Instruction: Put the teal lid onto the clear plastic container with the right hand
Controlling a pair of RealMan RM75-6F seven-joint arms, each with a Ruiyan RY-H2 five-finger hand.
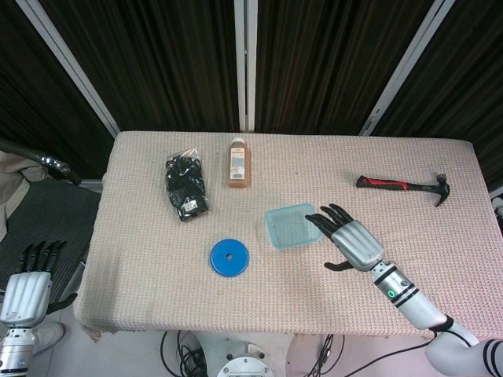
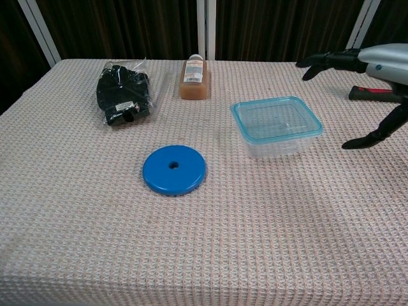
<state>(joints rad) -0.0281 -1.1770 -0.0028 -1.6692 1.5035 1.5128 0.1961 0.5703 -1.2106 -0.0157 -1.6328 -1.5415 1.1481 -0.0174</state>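
Hovering with fingers spread wide and holding nothing, the robot's right hand (image 1: 351, 241) hangs at three o'clock of the clear plastic container (image 2: 276, 127), apparently because its teal lid (image 2: 276, 119) already sits seated on top.

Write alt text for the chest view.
A clear container with its teal lid on sits on a woven tablecloth, the right hand raised open beside it. Nearby lie a blue disc, bagged gloves and a bottle.
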